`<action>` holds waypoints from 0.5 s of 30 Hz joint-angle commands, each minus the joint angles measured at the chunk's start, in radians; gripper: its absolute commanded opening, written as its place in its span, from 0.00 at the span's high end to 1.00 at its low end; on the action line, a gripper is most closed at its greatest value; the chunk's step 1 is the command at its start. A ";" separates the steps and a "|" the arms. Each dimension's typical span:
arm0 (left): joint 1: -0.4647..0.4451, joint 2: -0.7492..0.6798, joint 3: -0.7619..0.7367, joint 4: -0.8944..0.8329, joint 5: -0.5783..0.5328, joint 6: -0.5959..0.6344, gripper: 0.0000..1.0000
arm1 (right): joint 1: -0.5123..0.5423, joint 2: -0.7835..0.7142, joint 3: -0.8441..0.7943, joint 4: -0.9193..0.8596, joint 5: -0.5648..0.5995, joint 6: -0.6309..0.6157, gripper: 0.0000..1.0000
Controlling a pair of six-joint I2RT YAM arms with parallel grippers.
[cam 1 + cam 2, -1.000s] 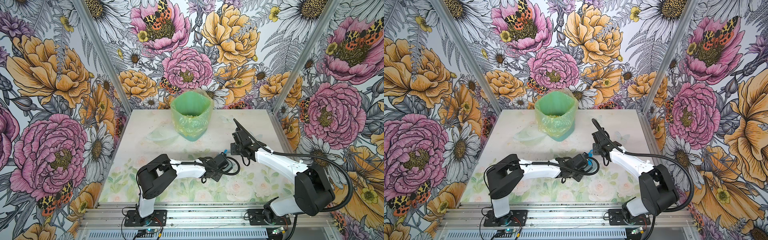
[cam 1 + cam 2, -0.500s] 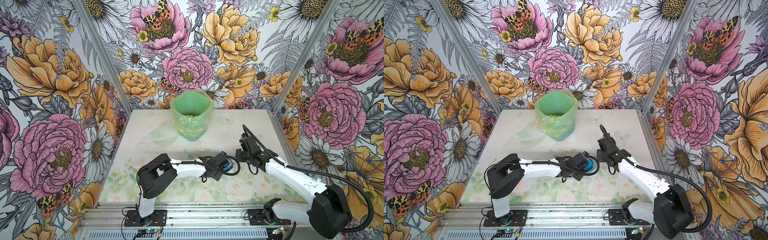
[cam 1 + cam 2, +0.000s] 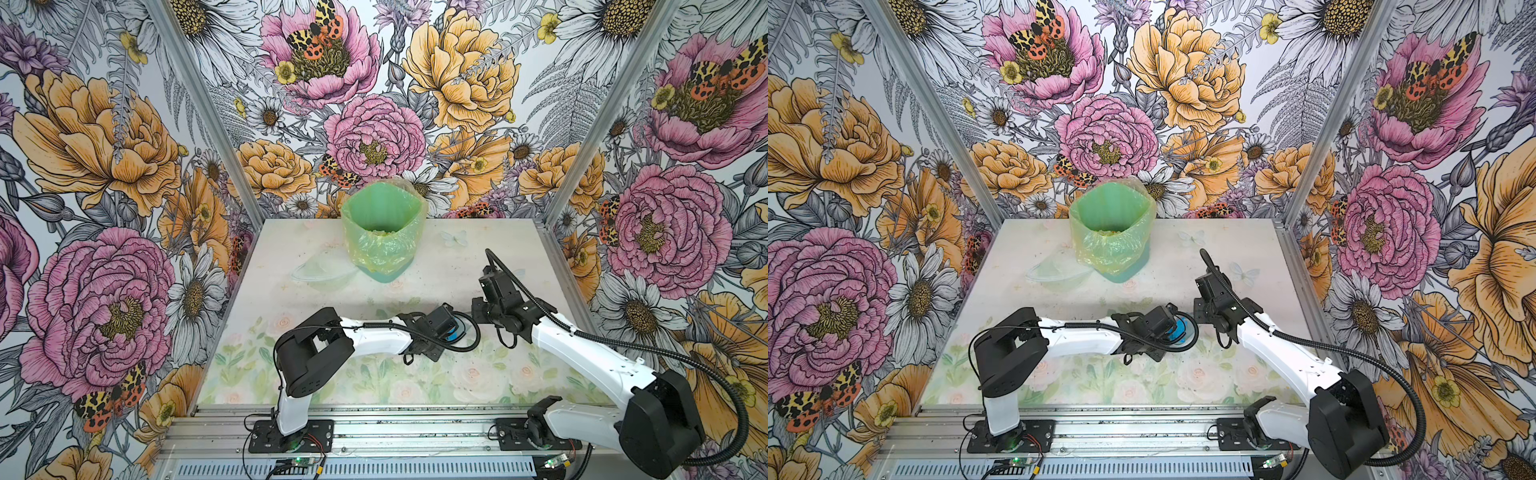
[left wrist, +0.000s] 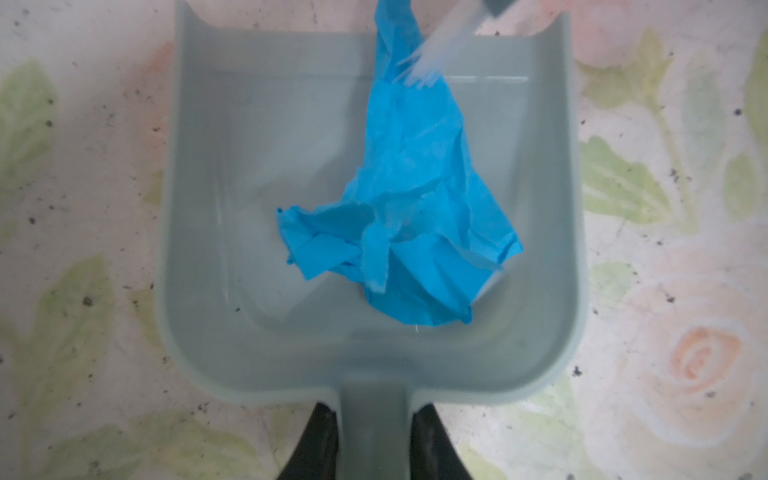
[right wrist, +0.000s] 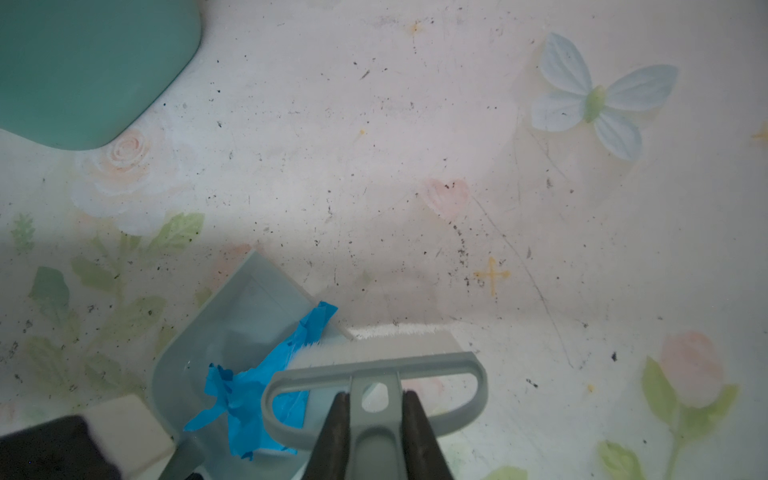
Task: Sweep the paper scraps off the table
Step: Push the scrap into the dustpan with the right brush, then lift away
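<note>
We see a crumpled blue paper scrap [image 4: 407, 208], matt and sharply creased. The grey-blue plastic dustpan [image 4: 232, 187] is smooth with a faint sheen. The grey-blue plastic hand brush [image 5: 374, 368] carries fine white bristles [image 5: 415, 338]. The whitish rose-printed table [image 5: 374, 145] looks smooth yet scuffed and dirt-speckled. A thin, wrinkled, translucent plastic bag [image 3: 384, 249] lines the smooth green bin [image 3: 384, 275]. The table's frame rails [image 3: 374, 428] look like brushed aluminium.

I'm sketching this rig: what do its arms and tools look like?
The left arm and right arm match: white tubes, blocky black joints, black bases on a metal rail. A black ribbed cable loops along each. The left tool and right tool have dark tapering fingers.
</note>
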 commanded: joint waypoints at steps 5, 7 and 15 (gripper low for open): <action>0.005 0.000 0.001 0.028 -0.001 0.010 0.89 | 0.000 -0.053 0.065 -0.082 -0.043 -0.042 1.00; 0.005 -0.001 0.000 0.028 -0.001 0.010 0.89 | -0.002 -0.069 0.066 -0.087 -0.053 -0.044 1.00; 0.004 -0.018 -0.005 0.027 -0.010 0.009 0.89 | -0.038 -0.150 0.061 -0.088 0.005 -0.012 1.00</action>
